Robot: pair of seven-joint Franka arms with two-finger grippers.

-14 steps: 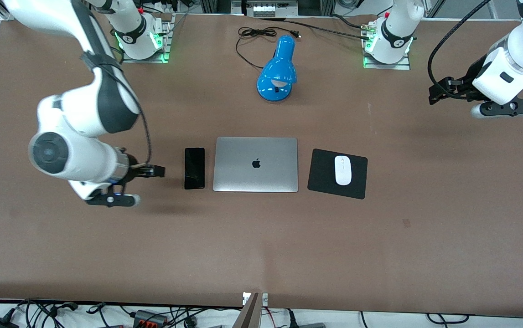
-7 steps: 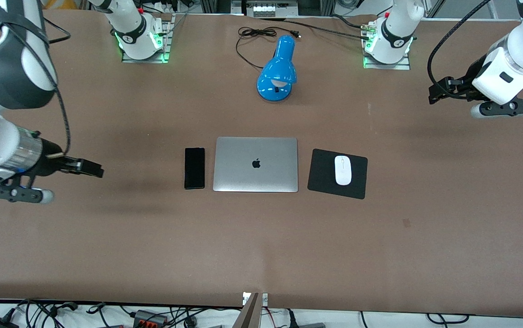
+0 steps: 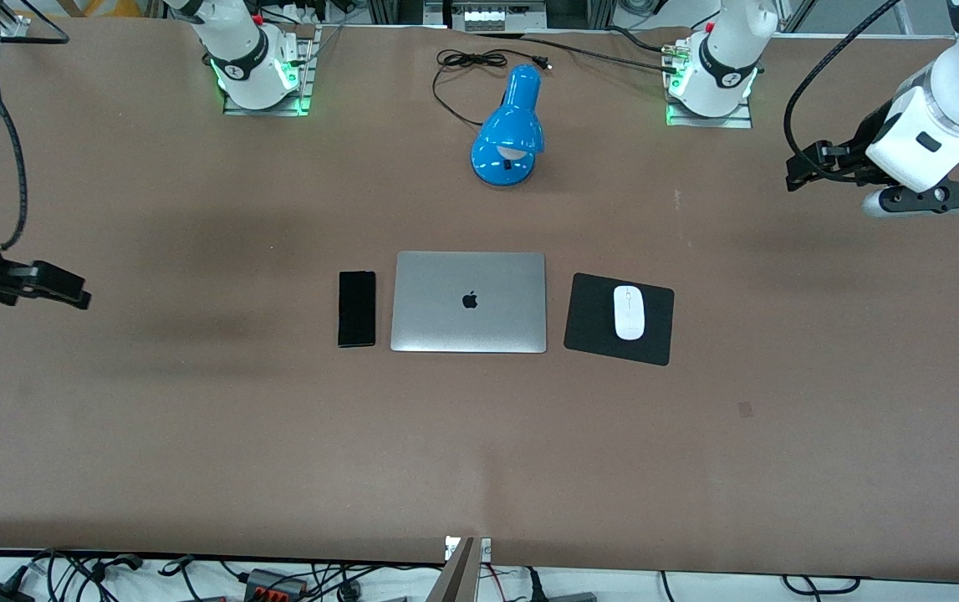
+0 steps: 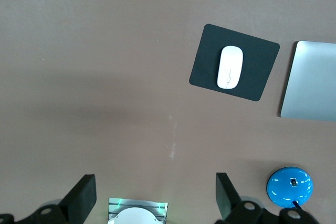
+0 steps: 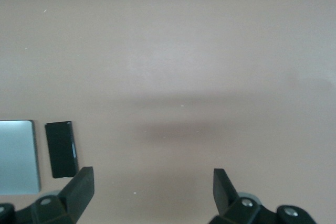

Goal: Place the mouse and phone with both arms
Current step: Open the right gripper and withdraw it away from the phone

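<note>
The white mouse [image 3: 629, 312] lies on a square black mouse pad [image 3: 593, 318] beside a closed silver laptop [image 3: 469, 302], toward the left arm's end; it also shows in the left wrist view [image 4: 229, 66]. The black phone [image 3: 357, 308] lies flat beside the laptop toward the right arm's end, and shows in the right wrist view [image 5: 61, 148]. My left gripper [image 3: 807, 163] is open and empty, up over bare table near the left arm's end. My right gripper [image 3: 61, 288] is open and empty over bare table at the right arm's end, well away from the phone.
A blue desk lamp [image 3: 512, 127] with a black cord [image 3: 466, 63] lies farther from the front camera than the laptop. The two arm bases [image 3: 257, 71] [image 3: 713, 79] stand along the table's edge farthest from the front camera. Brown table [image 3: 479, 451] lies around the objects.
My right arm has swung away from the phone toward the right arm's end of the table, its gripper empty. The left arm, phone and mouse have not moved.
</note>
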